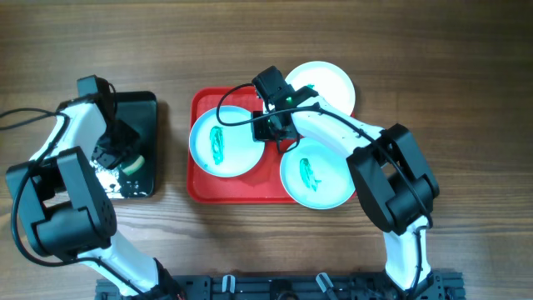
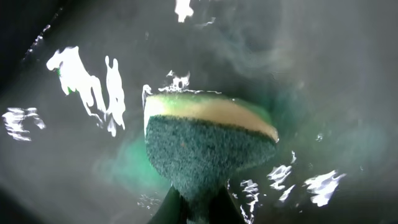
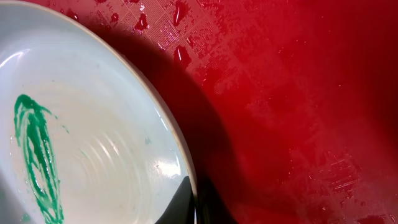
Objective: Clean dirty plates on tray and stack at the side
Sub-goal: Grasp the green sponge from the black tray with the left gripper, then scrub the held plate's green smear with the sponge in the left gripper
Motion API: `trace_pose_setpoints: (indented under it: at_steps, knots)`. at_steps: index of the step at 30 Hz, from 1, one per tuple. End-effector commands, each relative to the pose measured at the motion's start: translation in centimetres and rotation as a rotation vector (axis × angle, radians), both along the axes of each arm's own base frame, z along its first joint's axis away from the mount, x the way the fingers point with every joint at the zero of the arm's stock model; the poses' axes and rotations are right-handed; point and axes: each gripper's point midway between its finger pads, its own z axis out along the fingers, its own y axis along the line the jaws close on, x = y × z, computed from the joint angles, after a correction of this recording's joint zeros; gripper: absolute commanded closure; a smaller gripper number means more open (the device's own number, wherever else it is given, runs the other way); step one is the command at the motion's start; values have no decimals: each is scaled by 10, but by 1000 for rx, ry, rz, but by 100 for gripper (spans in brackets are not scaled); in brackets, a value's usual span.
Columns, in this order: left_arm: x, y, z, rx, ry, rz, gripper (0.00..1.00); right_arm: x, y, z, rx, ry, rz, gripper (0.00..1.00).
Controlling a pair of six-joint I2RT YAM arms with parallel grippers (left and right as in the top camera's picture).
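**Right gripper on a plate rim, left gripper on the sponge**

The right gripper (image 3: 194, 202) is clenched on the edge of the left plate (image 1: 223, 142). In the right wrist view one fingertip lies on the plate's inner slope and the other just outside, with the rim running between them. This plate sits flat on the left half of the red tray (image 1: 202, 188) and has a teal-green smear (image 3: 36, 158) in its centre. Water droplets bead on the bare red surface to its right. In the overhead view the right arm reaches in from the near right, crossing above the near-right plate (image 1: 316, 179). That plate also carries a teal smear and overlaps the tray's near-right corner. A third plate, the far plate (image 1: 329, 83), lies at the tray's far-right corner, partly beyond the rim. Its visible face is white.

The left gripper (image 2: 193, 208) is pinched on a green sponge (image 2: 208, 149), dark scouring side facing the camera and pale yellow layer on the far side. The sponge touches the wet, glossy black tray (image 1: 146, 108), which stands left of the red tray and apart from it.
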Motion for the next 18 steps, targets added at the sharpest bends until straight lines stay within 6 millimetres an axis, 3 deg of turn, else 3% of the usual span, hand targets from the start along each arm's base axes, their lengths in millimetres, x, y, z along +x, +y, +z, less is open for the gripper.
trace_pose_setpoints:
  at_steps: [1,4,10,14,18]
  knots:
    - [31,-8,41,-72,-106,-126,96,-1,-3,-19,-44,13,-5,96]
    - [48,-48,64,-258,-225,-303,96,-2,-3,-19,-43,17,-2,96]
    - [52,-122,61,-406,-235,-503,96,-3,-2,-18,-37,21,2,96]
    - [48,-184,39,-408,-234,-680,96,-6,2,-17,-16,30,34,96]
    - [37,-199,6,-322,-220,-760,96,-7,3,-17,-11,31,40,96]
